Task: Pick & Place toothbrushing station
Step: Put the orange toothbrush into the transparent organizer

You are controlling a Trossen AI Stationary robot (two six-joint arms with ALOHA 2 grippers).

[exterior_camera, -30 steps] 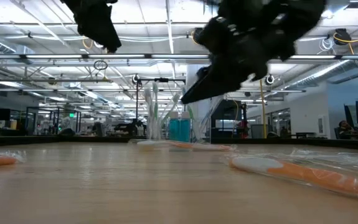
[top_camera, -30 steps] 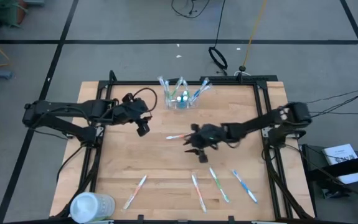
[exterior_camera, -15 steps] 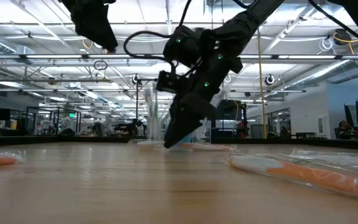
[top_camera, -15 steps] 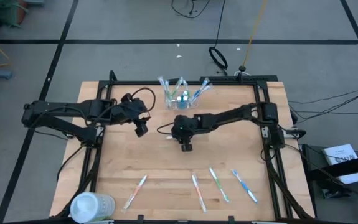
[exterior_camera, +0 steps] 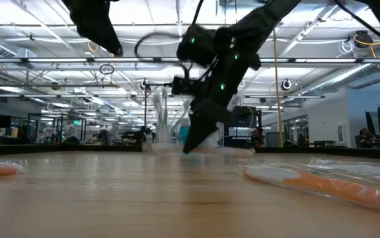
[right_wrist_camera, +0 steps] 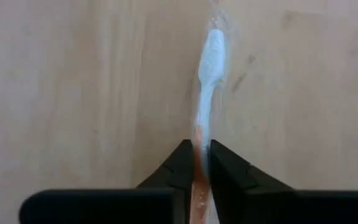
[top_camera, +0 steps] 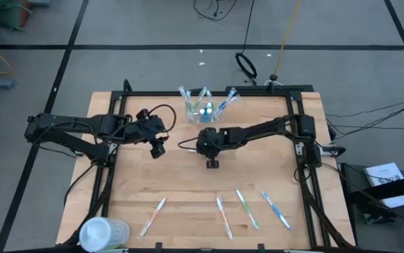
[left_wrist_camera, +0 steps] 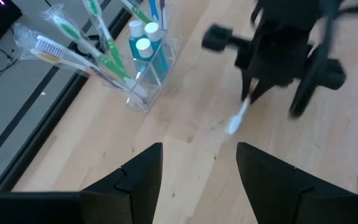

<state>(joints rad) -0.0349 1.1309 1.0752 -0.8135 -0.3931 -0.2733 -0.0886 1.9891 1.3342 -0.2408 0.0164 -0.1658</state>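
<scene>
Where the tabletop (top_camera: pixel 138 186) meets its near edge, four wrapped brushes (top_camera: pixel 245 208) lie in a loose row, with a whitish container (top_camera: pixel 103 232) at the near left corner. Toward the middle, the right gripper (right_wrist_camera: pixel 201 163) has its fingers pinching an orange-and-white toothbrush (right_wrist_camera: pixel 208 78) that rests on the wood. Left of it hangs the left gripper (left_wrist_camera: pixel 198 163), fingers spread and holding nothing. By the far edge stands the clear cup (top_camera: pixel 204 112), holding toothbrushes and blue tubes
</scene>
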